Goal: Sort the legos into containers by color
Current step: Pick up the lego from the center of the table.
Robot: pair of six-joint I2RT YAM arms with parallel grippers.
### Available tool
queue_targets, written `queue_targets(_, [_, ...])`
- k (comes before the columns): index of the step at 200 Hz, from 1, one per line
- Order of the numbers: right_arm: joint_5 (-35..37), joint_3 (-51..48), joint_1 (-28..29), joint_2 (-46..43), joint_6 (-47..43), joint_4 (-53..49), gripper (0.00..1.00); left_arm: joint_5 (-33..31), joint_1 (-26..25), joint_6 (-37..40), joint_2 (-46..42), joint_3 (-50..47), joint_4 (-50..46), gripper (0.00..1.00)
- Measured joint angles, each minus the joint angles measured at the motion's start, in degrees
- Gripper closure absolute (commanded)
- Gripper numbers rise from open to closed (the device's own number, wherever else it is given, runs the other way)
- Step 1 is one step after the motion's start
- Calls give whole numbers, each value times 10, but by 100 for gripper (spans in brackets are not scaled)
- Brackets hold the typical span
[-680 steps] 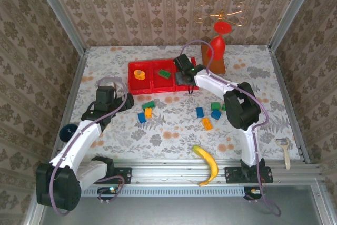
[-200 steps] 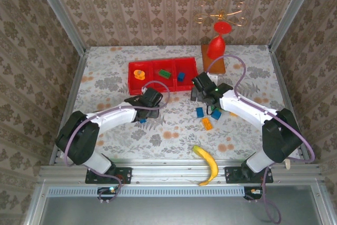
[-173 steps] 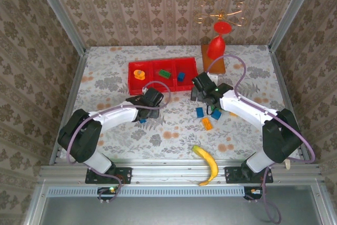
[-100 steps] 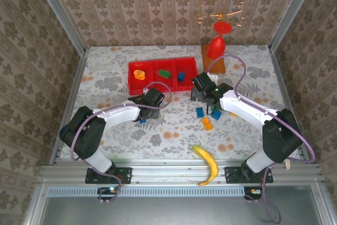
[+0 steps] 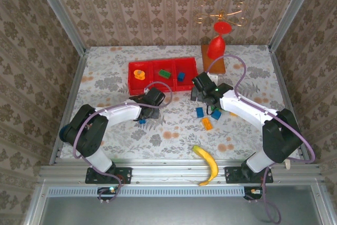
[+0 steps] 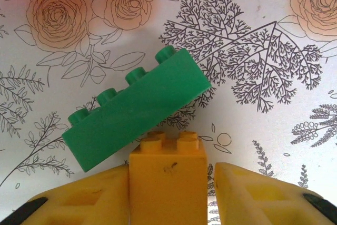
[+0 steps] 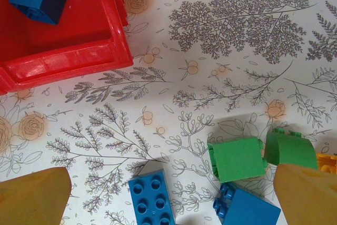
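Note:
An orange-yellow lego [image 6: 167, 175] stands on the table between the yellow fingers of my left gripper [image 6: 168, 185]. The left finger touches it and a thin gap shows at the right finger. A long green lego [image 6: 137, 109] lies tilted just beyond it. My right gripper [image 7: 168, 204] is wide open above a blue lego [image 7: 151, 196], a green lego [image 7: 236, 159] and a second blue lego [image 7: 247, 209]. The red tray [image 5: 152, 84] holds an orange piece [image 5: 139, 74], a green lego [image 5: 165, 73] and a blue lego [image 5: 180, 76], one per compartment. From above, the left gripper [image 5: 151, 101] and right gripper [image 5: 204, 96] sit just in front of the tray.
A yellow banana [image 5: 208, 164] lies near the front rail. A red goblet-shaped piece [image 5: 216, 46] on a wooden base stands behind the right arm. More legos, blue [image 5: 199, 111] and orange [image 5: 207, 124], lie in front of the right gripper. Papered walls surround the table.
Since the oldest frame the right gripper has left the tray, where a blue lego now lies, and the left gripper has reached the legos. In the last second both barely moved.

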Motion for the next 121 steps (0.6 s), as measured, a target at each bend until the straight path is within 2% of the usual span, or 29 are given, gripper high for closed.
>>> queue_targets(69, [0, 0, 0, 0, 1, 0, 0, 9, 0, 0, 23, 14, 4, 54])
queue_targets(121, [0, 0, 0, 0, 4, 0, 0, 15, 0, 2, 29, 19, 4, 66])
